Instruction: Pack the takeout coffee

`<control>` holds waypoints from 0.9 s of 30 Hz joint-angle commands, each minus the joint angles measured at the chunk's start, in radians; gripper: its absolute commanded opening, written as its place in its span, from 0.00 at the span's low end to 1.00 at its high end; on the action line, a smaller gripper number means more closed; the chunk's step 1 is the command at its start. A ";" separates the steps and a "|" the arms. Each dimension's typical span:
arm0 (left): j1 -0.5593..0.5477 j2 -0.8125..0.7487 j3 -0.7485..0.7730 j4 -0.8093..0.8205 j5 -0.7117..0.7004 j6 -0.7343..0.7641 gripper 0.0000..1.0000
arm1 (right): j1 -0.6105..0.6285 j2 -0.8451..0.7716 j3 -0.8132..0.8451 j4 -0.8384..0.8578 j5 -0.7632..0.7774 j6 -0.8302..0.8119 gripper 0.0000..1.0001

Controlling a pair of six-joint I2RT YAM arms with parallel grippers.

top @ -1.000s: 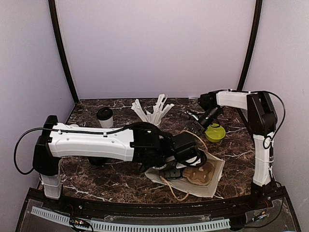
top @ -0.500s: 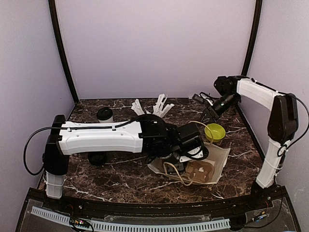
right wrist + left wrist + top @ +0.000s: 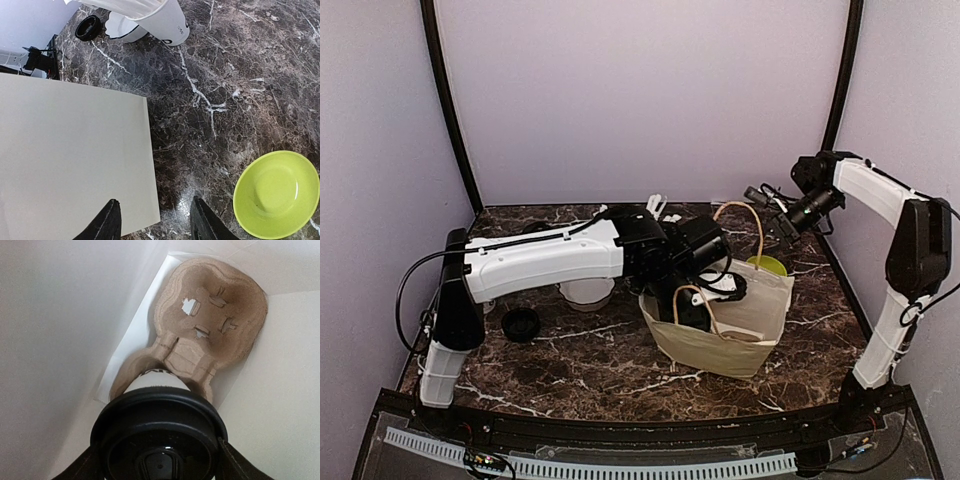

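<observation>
A cream paper bag [image 3: 720, 325] stands upright at centre right, with a brown cardboard cup carrier [image 3: 210, 325] on its floor. My left gripper [image 3: 160, 462] is inside the bag, shut on one takeout coffee cup [image 3: 155, 381] by its black lid [image 3: 159, 435]. The cup's base is at the near pocket of the carrier. In the top view the left gripper [image 3: 695, 303] is sunk in the bag's mouth. The second coffee cup is mostly hidden behind my left arm; only its lid top [image 3: 536, 228] peeks out. My right gripper [image 3: 770, 212] is open and raised beside the bag's handle loop [image 3: 740, 208]; in its wrist view [image 3: 154, 220] nothing is between the fingers.
A lime green bowl [image 3: 767, 265] sits right behind the bag, also in the right wrist view [image 3: 277, 195]. A white scalloped bowl [image 3: 588, 292] and a small black round dish [image 3: 521, 323] lie left of the bag. A white cup of straws [image 3: 170, 22] stands at the back.
The bag went from lying flat to standing upright. My left arm moved level and now holds the cup inside it. My right arm lifted up and back to the right.
</observation>
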 commanded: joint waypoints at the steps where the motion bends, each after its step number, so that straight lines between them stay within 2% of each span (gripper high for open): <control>1: 0.044 0.085 -0.014 -0.034 0.077 0.014 0.47 | -0.010 -0.037 -0.028 -0.044 -0.051 -0.053 0.47; 10: 0.071 0.086 -0.005 0.078 0.110 0.074 0.45 | -0.010 -0.055 -0.087 -0.025 -0.124 -0.071 0.47; 16: 0.080 0.085 -0.002 0.030 0.112 -0.012 0.42 | -0.010 -0.096 -0.149 -0.008 -0.174 -0.084 0.47; 21: 0.042 0.028 -0.137 0.141 0.093 -0.051 0.40 | -0.010 -0.126 -0.187 0.001 -0.206 -0.095 0.47; 27: 0.025 0.033 -0.173 0.214 0.045 -0.061 0.40 | -0.010 -0.119 -0.199 0.011 -0.221 -0.089 0.47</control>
